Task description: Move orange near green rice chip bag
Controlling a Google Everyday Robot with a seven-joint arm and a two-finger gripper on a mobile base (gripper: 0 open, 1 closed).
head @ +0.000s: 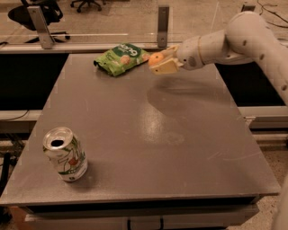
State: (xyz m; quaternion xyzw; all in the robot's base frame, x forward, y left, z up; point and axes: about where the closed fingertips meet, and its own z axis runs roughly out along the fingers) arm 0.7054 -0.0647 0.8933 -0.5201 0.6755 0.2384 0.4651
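The green rice chip bag point(121, 58) lies crinkled at the far middle of the grey table point(148, 134). My gripper point(158, 61) reaches in from the right on a white arm and is shut on the orange point(155, 59). It holds the fruit above the table, just right of the bag's right end. The orange shows between the tan fingers point(165, 67), partly covered by them.
A green-and-white soda can point(65, 154) stands upright at the near left corner. A low rail with metal posts point(163, 20) runs behind the table's far edge. Office chairs point(36, 11) stand on the floor beyond.
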